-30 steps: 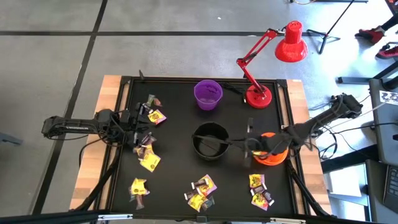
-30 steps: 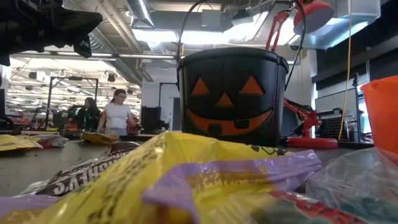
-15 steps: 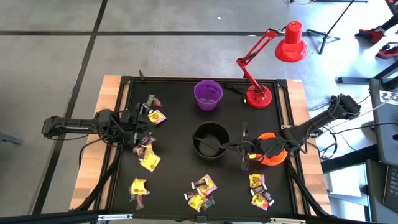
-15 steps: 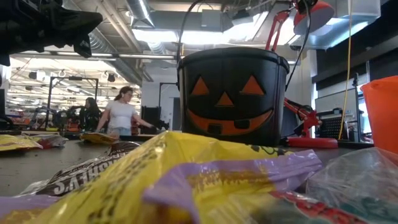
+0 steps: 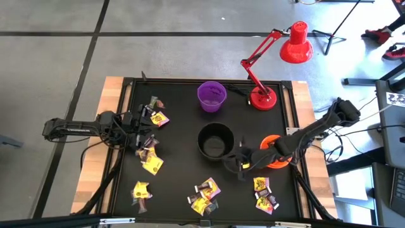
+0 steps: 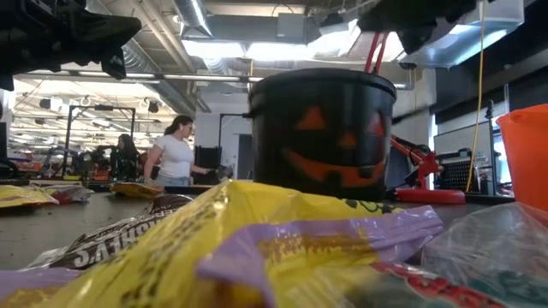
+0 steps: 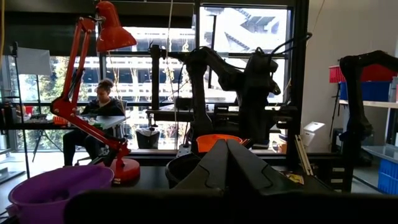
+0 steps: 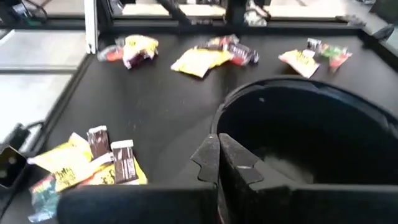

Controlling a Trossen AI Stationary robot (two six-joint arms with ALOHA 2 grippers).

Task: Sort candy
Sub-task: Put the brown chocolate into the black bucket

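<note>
Candy lies in small heaps on the black mat: yellow and dark pieces at the left [image 5: 156,117], [image 5: 152,163] and along the near edge [image 5: 205,193], [image 5: 262,193]. Some of it fills the low view's foreground [image 6: 257,248]. The black pumpkin-face bowl [image 5: 215,140] stands mid-mat, a little tilted in the low view [image 6: 324,133]. My right gripper [image 5: 239,163] is shut at its near-right rim. My left gripper [image 5: 140,123] hangs shut and empty over the left heaps. My right gripper comes slanting down from the table's right, its shut fingertips [image 8: 219,152] at the black bowl's rim [image 8: 214,127]. The fingers themselves hide whether the thin handle wire is pinched between them. The bowl's bottom stays on the mat, slightly tipped.
A purple bowl [image 5: 212,96] stands at the far middle. An orange bowl [image 5: 273,155] sits under my right arm. A red desk lamp [image 5: 262,96] stands at the far right corner. A raised frame [image 5: 120,126] runs round the mat. People move in the room behind.
My right gripper has sunk and gone toward the table's left and near edge, from beside the orange bowl to the black bowl's near-right rim, staying shut. The bowl's wire handle, which arched high, has come down with it. The bowl has turned and tipped a little.
</note>
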